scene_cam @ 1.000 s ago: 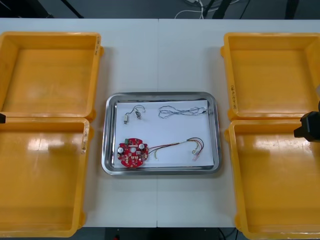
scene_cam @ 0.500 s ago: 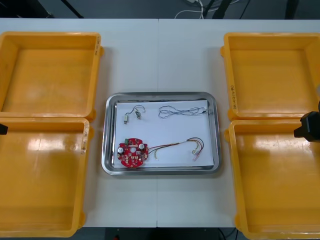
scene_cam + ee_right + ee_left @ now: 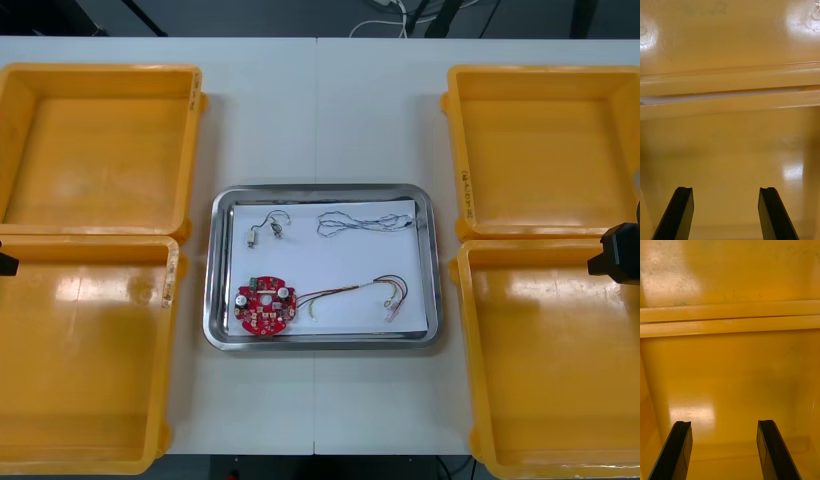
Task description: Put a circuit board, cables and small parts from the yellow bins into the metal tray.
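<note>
The left gripper point(image 3: 724, 423) hangs spread and empty over the near-left yellow bin point(image 3: 90, 380), the right gripper point(image 3: 726, 188) likewise over the near-right yellow bin point(image 3: 560, 380). Mid-table, the metal tray point(image 3: 322, 189) holds the circuit board point(image 3: 265, 307) in its near-left corner, plus cables point(image 3: 350, 291) and small metal parts point(image 3: 262, 232). It looks finished to me; the arms need only pull clear.
</note>
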Controlling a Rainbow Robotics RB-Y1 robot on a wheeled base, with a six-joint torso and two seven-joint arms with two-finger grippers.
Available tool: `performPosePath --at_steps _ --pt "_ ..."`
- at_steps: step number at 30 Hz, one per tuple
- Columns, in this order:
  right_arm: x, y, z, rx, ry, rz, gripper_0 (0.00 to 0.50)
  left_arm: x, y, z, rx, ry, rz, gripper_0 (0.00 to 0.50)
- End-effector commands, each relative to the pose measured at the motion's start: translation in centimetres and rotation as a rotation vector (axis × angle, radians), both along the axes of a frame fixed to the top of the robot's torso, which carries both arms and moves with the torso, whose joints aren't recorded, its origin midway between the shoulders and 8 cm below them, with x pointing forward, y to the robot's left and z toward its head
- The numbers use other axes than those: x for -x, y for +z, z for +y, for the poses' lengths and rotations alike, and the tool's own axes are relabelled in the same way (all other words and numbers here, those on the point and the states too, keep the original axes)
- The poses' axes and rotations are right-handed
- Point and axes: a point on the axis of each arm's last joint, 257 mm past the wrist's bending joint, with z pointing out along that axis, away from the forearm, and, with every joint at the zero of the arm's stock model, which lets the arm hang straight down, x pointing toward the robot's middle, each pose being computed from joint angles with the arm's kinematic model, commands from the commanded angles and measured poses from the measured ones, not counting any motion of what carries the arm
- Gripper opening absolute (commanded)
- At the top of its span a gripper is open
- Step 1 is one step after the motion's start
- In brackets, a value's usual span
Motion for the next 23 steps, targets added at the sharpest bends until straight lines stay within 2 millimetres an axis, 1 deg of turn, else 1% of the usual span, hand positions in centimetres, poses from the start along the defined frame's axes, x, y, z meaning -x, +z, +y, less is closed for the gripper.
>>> performPosePath --at_steps 1,23 --pt "-0.15 1.07 -0.18 -0.005 -0.003 -0.041 0.500 0.63 0.92 0.96 -0.095 -0.088 -0.002 0.500" --pt "-0.15 1.07 -0.18 -0.005 -0.003 -0.041 0.500 0.63 0.92 0.96 -0.095 -0.088 -0.002 0.500"
